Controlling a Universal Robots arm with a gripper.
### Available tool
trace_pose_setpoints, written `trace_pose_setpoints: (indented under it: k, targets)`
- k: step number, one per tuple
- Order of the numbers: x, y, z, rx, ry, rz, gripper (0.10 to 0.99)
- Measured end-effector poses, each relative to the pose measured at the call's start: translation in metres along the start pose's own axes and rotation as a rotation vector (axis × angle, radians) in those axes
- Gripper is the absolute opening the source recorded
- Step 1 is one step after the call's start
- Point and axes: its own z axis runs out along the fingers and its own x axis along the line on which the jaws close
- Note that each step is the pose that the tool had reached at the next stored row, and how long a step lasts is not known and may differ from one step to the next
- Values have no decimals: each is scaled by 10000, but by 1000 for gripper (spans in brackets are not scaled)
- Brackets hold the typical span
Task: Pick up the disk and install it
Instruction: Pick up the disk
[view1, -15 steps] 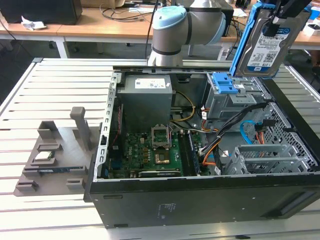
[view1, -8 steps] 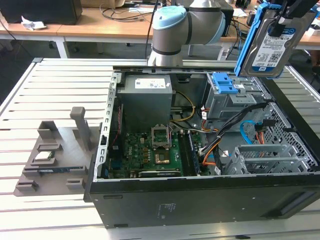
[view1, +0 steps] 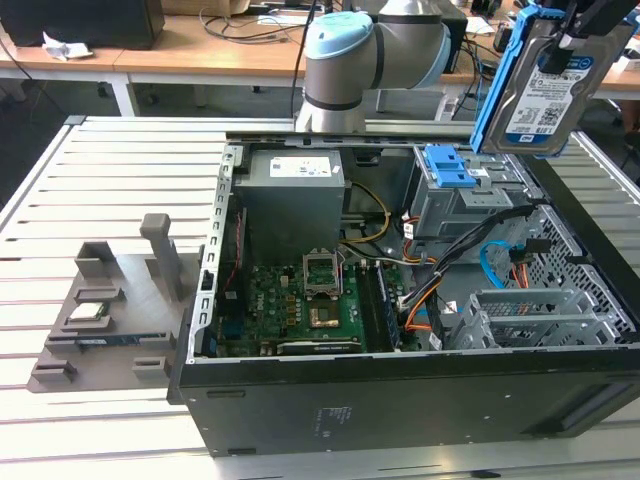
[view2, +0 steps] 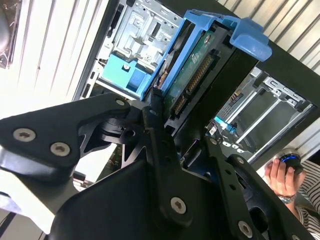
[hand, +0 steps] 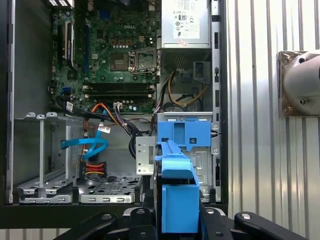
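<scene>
My gripper (view1: 578, 40) is shut on the disk (view1: 548, 95), a silver-grey drive with a blue-and-white label in a blue carrier frame. It hangs tilted in the air at the exterior view's upper right, above the back corner of the open computer case (view1: 400, 385). Just below it and toward the exterior view's left sits the drive cage with a blue latch plate (view1: 450, 170). In the second wrist view the black fingers (view2: 156, 117) clamp the disk (view2: 197, 75) by its flat faces. In the first wrist view the disk's blue carrier (hand: 177, 200) hangs over the blue latch plate (hand: 182, 132).
The case holds a motherboard (view1: 310, 300), a power supply (view1: 295, 185), loose cables (view1: 500, 265) and empty metal bays (view1: 545, 315). A grey fixture (view1: 110, 310) with a small silver chip (view1: 88, 312) lies on the slatted table. A person's hand (view2: 282, 172) shows beyond the case.
</scene>
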Motion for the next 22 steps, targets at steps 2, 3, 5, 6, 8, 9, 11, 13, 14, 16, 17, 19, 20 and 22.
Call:
trace_pose_setpoints:
  k: [2,3,5,6,8,9,11,13,14,16,17,19,20,22]
  targets:
    - [16,4,0,0,1,2,361]
    - [41,6,2,0,1,1,361]
    - [121,10,7,0,0,0,361]
    - [142,11,7,0,0,0,361]
    - [178,11,8,0,1,-1,361]
    - [195,12,8,0,1,0,361]
    - [225,12,9,0,2,-1,361]
    - [264,12,10,0,6,1,361]
    - [273,11,10,0,8,0,361]
    - [309,11,12,0,20,1,361]
    - [327,11,13,1,26,1,361]
    - [350,10,14,0,32,1,361]
    - [372,10,15,1,37,2,361]
    - [411,10,18,1,46,2,361]
